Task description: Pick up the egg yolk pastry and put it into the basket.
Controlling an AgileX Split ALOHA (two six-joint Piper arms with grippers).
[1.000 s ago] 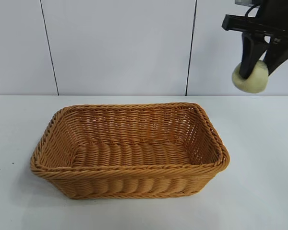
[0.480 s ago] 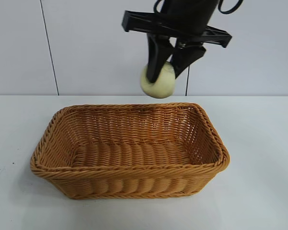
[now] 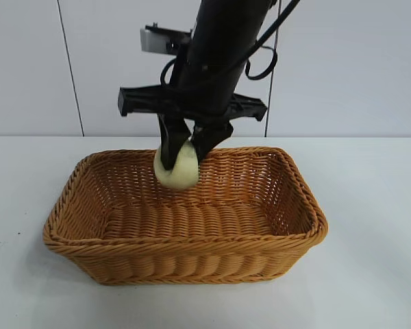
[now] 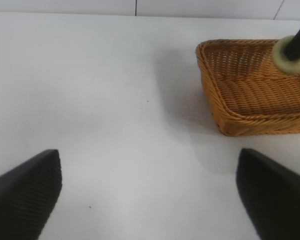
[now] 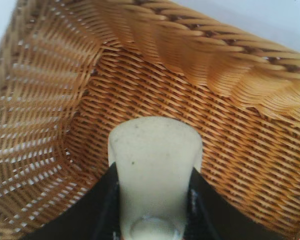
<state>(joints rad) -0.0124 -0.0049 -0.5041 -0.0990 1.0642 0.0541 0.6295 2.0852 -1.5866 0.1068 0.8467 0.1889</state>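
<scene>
Hanging inside the basket's (image 3: 301, 236) rim, egg yolk pastry (image 3: 177, 168) clears every wall.

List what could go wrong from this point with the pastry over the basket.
1. The right end effector holds the egg yolk pastry above the floor of the basket; released here, the rounded lump would likely drop and roll or tip over.
2. The pastry hangs over about the middle of the basket, but a sideways descent might scrape the weave.
3. The fingers pinch the pastry's sides; a soft pastry could dent or stick on release.
</scene>
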